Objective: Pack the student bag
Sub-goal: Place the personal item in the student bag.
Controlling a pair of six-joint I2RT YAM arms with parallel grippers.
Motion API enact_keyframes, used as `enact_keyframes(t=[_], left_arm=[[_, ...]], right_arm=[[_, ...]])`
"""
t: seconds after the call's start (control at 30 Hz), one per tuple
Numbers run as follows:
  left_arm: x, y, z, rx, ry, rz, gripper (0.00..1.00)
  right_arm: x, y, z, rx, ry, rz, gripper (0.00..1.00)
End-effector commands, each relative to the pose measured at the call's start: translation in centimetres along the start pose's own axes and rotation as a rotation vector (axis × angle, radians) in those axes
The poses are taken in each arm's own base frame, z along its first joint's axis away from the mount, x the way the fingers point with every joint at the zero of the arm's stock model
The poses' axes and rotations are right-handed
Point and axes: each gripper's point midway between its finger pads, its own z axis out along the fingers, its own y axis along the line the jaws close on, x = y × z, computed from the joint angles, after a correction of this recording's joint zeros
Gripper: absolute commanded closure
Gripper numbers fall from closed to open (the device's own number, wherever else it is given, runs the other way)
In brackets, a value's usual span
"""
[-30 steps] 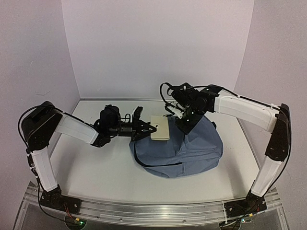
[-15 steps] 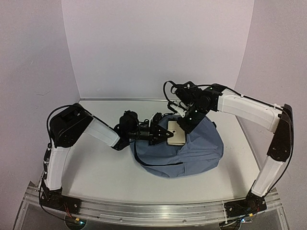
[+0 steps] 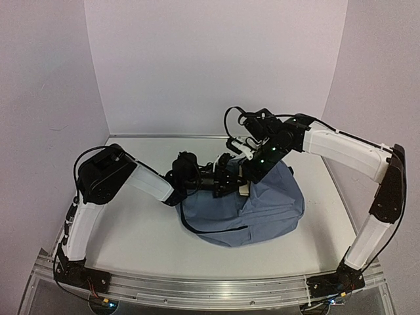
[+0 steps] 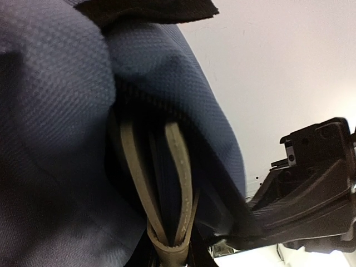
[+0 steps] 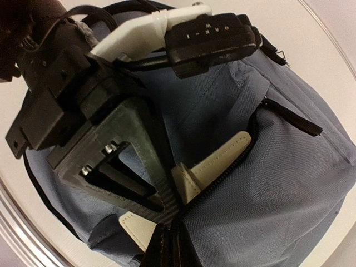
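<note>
Left gripper (image 3: pixel 228 183) advanced toward bag (image 3: pixel 269 210); clamped book (image 5: pixel 214 162) now mostly inside bag. Right gripper (image 5: pixel 168 239) pinches bag rim. Fabric soft, floppy: judge rim best hold.

The white table (image 3: pixel 131 230) fills the middle and bottom of the picture. The student bag (image 3: pixel 269 210) lies soft and slumped on it, a little right of the middle. A shiny metal rail (image 3: pixel 210 289) runs along the bottom edge.
</note>
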Motion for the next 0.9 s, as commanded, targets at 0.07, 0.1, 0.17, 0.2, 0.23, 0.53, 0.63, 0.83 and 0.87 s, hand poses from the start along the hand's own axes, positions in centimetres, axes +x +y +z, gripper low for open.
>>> enact_keyframes(t=[0.07, 0.1, 0.17, 0.2, 0.23, 0.53, 0.63, 0.83, 0.87], left_arm=[[0.3, -5.2, -2.0, 0.107, -0.069, 0.105, 1.0], [0.6, -5.4, -2.3, 0.104, -0.073, 0.107, 1.0], [0.9, -5.7, -2.7, 0.097, -0.077, 0.105, 1.0], [0.9, -5.7, -2.7, 0.096, -0.08, 0.105, 1.0], [0.9, -5.7, -2.8, 0.094, -0.083, 0.105, 1.0], [-0.7, -2.9, 0.7, 0.042, -0.067, 0.052, 1.0], [-0.8, -1.5, 0.7, -0.013, -0.078, 0.023, 0.9], [0.3, 0.4, -2.0, -0.191, -0.138, 0.005, 0.59], [0.2, 0.3, -2.5, -0.23, -0.153, 0.009, 0.56]], right_arm=[[-7.4, 5.8, -2.0, -0.285, -0.208, -0.009, 1.0], [-7.7, 6.3, -1.9, -0.31, -0.21, 0.0, 1.0], [-8.2, 7.4, -1.9, -0.361, -0.209, 0.031, 1.0], [-8.3, 7.7, -1.9, -0.379, -0.211, 0.045, 1.0], [-8.3, 7.8, -1.8, -0.391, -0.208, 0.061, 1.0], [-7.3, 7.4, -2.5, -0.395, -0.211, 0.117, 1.0], [-6.5, 5.6, -2.3, -0.359, -0.206, 0.149, 1.0], [-3.5, 1.9, -0.2, -0.335, -0.153, 0.245, 1.0], [-3.0, 1.8, 0.1, -0.338, -0.144, 0.253, 1.0]])
